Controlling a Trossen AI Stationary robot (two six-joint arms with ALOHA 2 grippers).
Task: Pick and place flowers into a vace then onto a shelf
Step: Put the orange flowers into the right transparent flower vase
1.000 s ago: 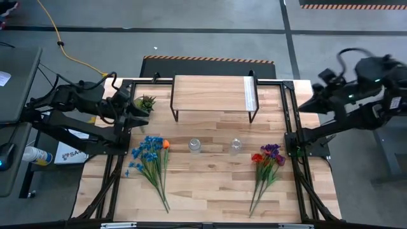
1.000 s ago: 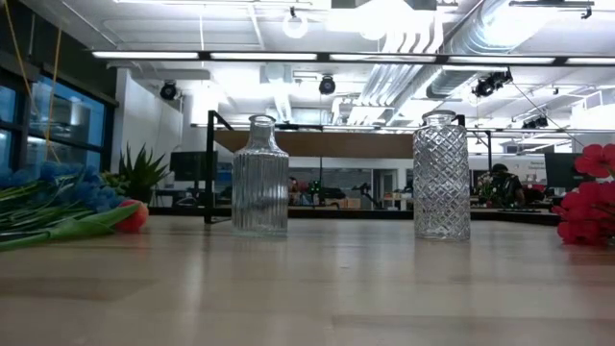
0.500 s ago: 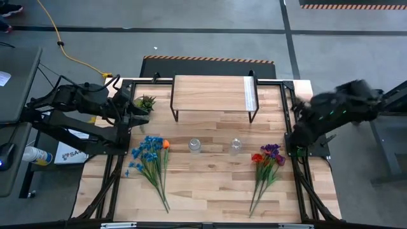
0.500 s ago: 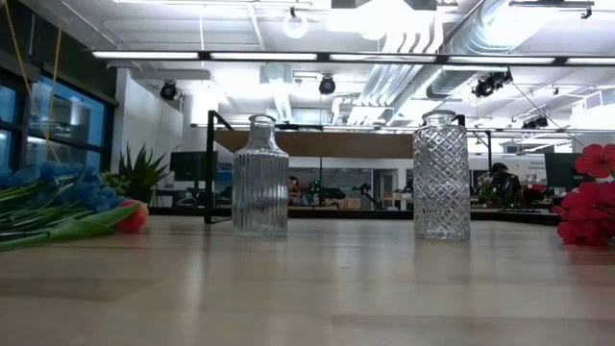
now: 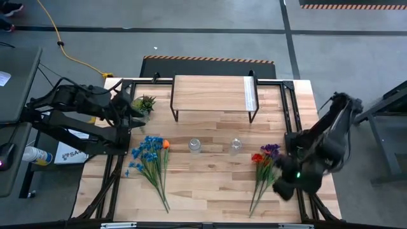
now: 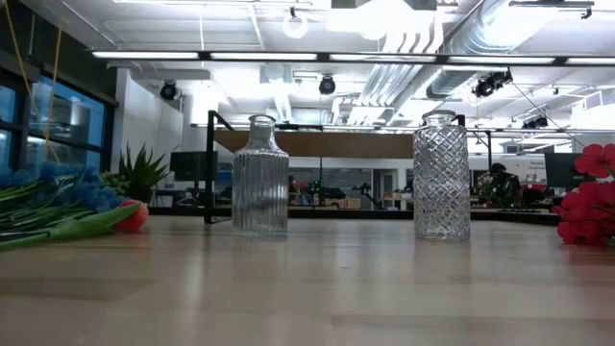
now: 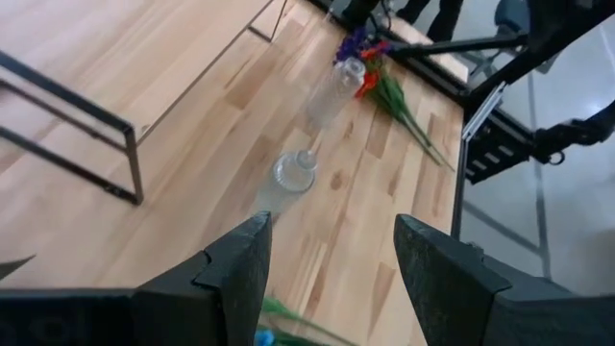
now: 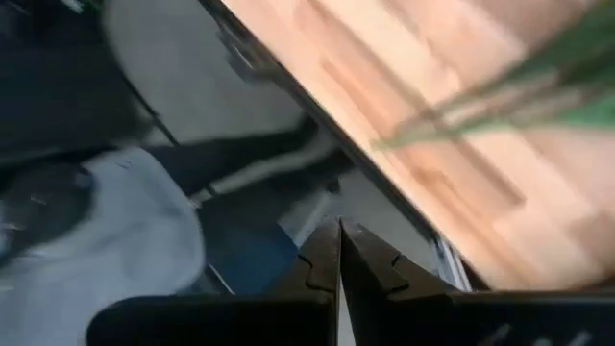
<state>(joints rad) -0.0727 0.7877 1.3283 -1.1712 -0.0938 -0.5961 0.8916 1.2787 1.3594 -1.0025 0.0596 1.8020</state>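
Nothing picked yet. My left fingers [image 7: 332,279] were spread with nothing between them, parked over the left rear corner of the light plank table [image 5: 210,184], next to the small spiky green potted plant [image 5: 145,102]. From there the wrist looked down the table at both vases, so I'd call that a waiting or lining-up pose, not a grasp.

My right fingers [image 8: 338,252] were clenched tight on nothing, hanging high over the table's right front edge, just beside the red, purple and dark maroon flower bunch [image 5: 267,159]. The wrist view was blurred; green stems crossed it, not touching. My guess is that arm was heading for those stems, and it would have to release before it could take anything.

Task things:
- Blue flower bunch with one orange bloom [image 5: 150,152] lay flat left of centre, stems fanned toward the front edge, so easy to pinch from above.
- Ribbed clear glass bottle vase [image 6: 259,176] and diamond-cut clear glass vase [image 6: 441,175] stood upright and empty mid-table, between the bunches.
- Low light-wood shelf on thin black legs [image 5: 213,93] sat at the rear, top bare.

Risk: narrow vase necks, floppy stems.
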